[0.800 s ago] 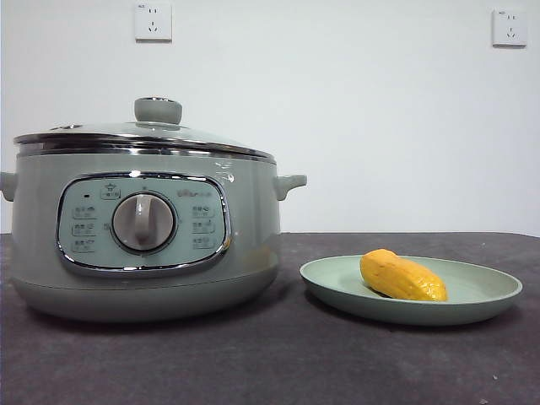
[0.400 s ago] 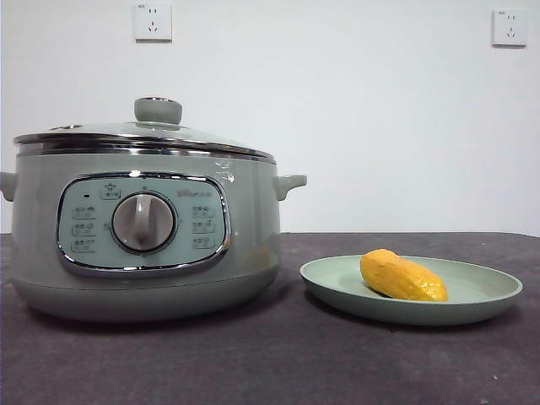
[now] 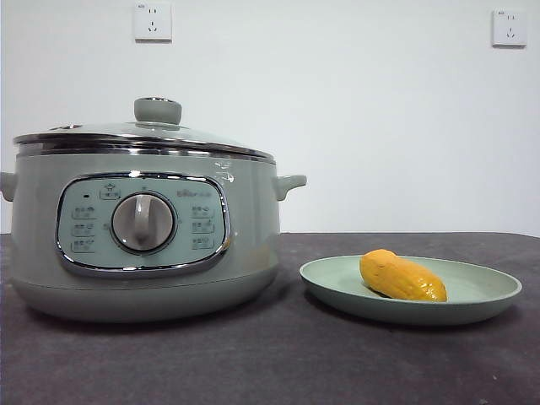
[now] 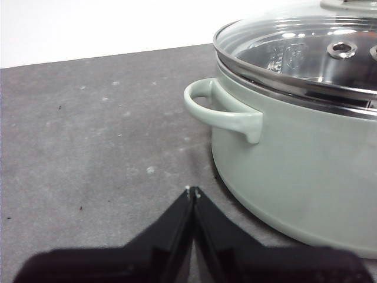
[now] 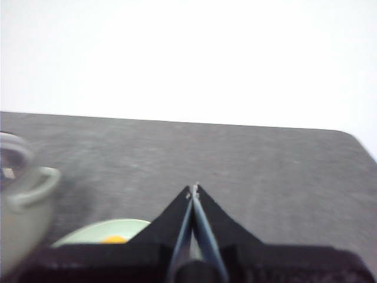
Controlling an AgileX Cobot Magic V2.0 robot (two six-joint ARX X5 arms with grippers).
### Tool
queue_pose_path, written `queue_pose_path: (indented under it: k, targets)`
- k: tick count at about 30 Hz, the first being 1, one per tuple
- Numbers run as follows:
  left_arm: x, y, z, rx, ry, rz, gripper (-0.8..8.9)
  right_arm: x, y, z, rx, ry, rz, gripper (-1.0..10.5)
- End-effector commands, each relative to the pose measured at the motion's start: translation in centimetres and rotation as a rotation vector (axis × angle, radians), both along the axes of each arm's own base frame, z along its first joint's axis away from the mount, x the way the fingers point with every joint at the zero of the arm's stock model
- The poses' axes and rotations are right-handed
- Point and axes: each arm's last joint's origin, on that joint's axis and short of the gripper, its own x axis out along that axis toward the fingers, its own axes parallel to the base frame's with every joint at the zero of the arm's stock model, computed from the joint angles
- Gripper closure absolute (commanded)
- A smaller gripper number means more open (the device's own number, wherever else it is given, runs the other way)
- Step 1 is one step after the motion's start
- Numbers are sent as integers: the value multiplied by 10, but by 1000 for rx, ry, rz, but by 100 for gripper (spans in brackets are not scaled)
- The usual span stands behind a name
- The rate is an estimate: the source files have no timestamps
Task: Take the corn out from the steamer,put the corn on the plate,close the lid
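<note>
The sage-green steamer (image 3: 143,236) stands at the left of the front view with the glass lid (image 3: 143,135) sitting on its rim. The yellow-orange corn (image 3: 401,276) lies on the pale-green plate (image 3: 489,295) to the right of the steamer. Neither arm shows in the front view. My left gripper (image 4: 192,191) is shut and empty, low over the table beside the steamer's side handle (image 4: 224,109); the lid (image 4: 306,53) shows there too. My right gripper (image 5: 193,188) is shut and empty, back from the plate (image 5: 100,233), where a bit of corn (image 5: 115,239) shows.
The dark grey table (image 3: 278,363) runs under everything. A white wall with two sockets (image 3: 153,21) stands behind. The steamer's other handle (image 5: 32,186) shows at the side of the right wrist view.
</note>
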Motion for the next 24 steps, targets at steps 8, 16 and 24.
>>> queue_pose_path:
  k: [8,16,24]
  targets:
    - [1,0,-4,-4,8,6,816,7,-4,-77,2,93,-39,946]
    - [1,0,-4,-4,8,6,816,11,-4,-102,65,146,-47,946]
    - [1,0,-4,-4,8,6,816,11,-4,-102,177,160,-59,946]
